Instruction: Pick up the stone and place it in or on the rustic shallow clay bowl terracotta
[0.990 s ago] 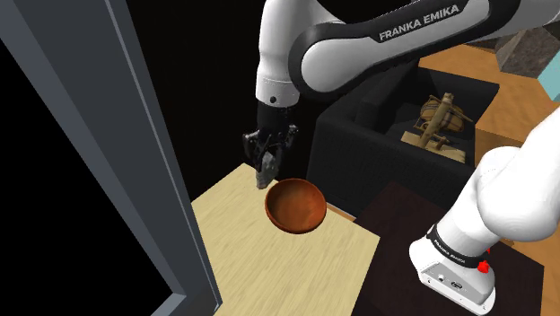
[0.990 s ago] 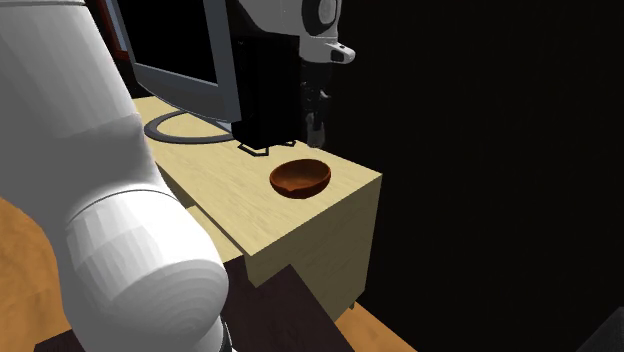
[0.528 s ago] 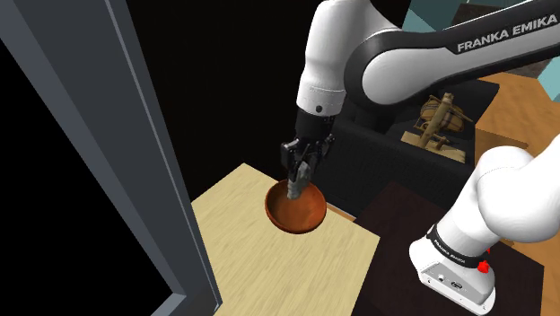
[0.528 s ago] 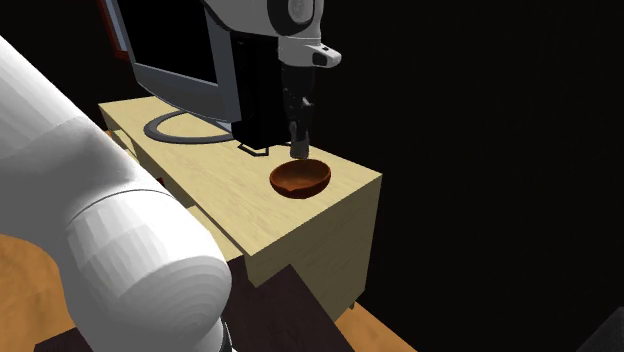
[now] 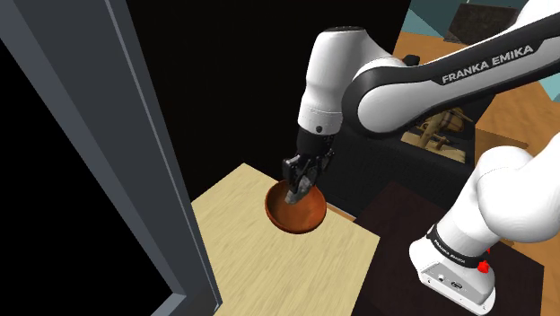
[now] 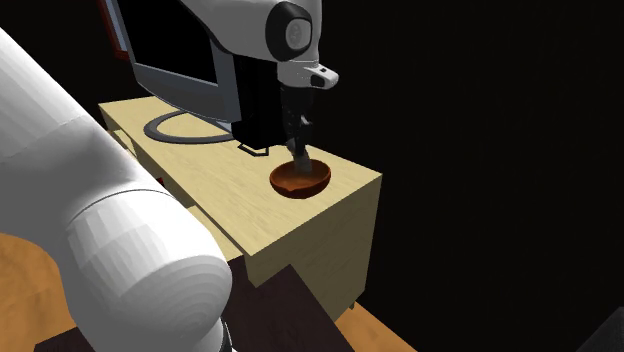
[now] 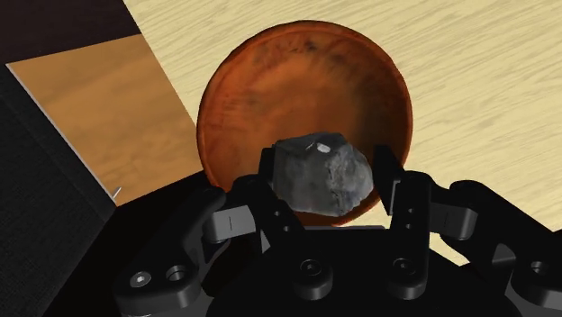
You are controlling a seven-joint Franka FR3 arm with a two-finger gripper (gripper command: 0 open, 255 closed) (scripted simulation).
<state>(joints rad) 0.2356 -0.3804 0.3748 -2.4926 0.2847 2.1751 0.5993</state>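
Shoulder view first: the tool [image 5: 299,185] is seen lowered over the reddish-brown bowl [image 5: 289,222]. The bowl rests on the pale wooden table [image 5: 269,269] towards its far edge, so anything let go would land inside the rim rather than on the wood. From the second exterior view, the tool [image 6: 300,158] is placed just above the bowl's hollow, with a small grey lump, probably the stone, at its tips; contact with the bowl cannot be judged there. By the wrist view the matter is settled: the grey stone [image 7: 322,176] is pinched between the two fingers [image 7: 267,176] and held over the near part of the bowl's interior, not yet released. A low release is judged wise, so that the stone is not bounced out of so shallow a dish.
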